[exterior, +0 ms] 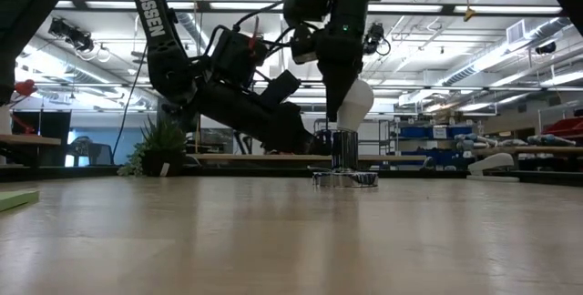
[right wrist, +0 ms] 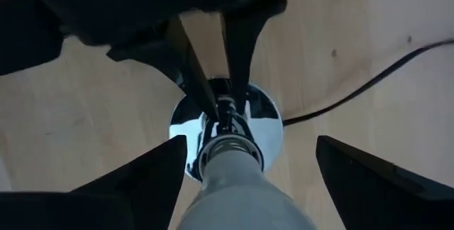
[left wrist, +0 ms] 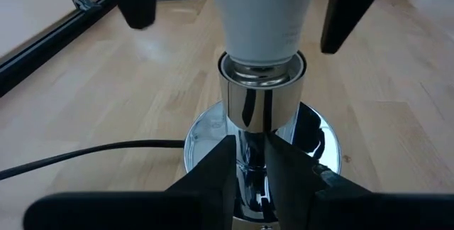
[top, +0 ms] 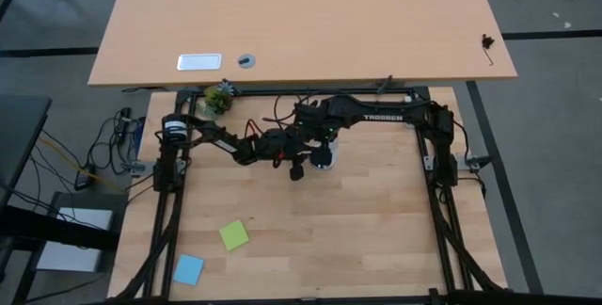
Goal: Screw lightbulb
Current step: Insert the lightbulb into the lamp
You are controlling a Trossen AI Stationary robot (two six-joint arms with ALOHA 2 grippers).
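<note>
The bulb point(left wrist: 259, 13) is seated upright in the socket point(left wrist: 259, 95), whose stem is pinched by the left gripper point(left wrist: 250, 160), while the right gripper point(right wrist: 245, 170) is spread clear around the bulb.

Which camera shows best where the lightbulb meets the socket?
The left wrist view: the lightbulb sits in the chrome socket, close up. The right wrist view looks down its length. The low view shows it small and side-on; the high view barely shows it.

You see a matt frosted lightbulb point(left wrist: 261, 10) seated in a mirror-polished metal socket point(left wrist: 259, 106) (glossy chrome), on the bench's point(left wrist: 106, 95) pale smooth wood.
</note>
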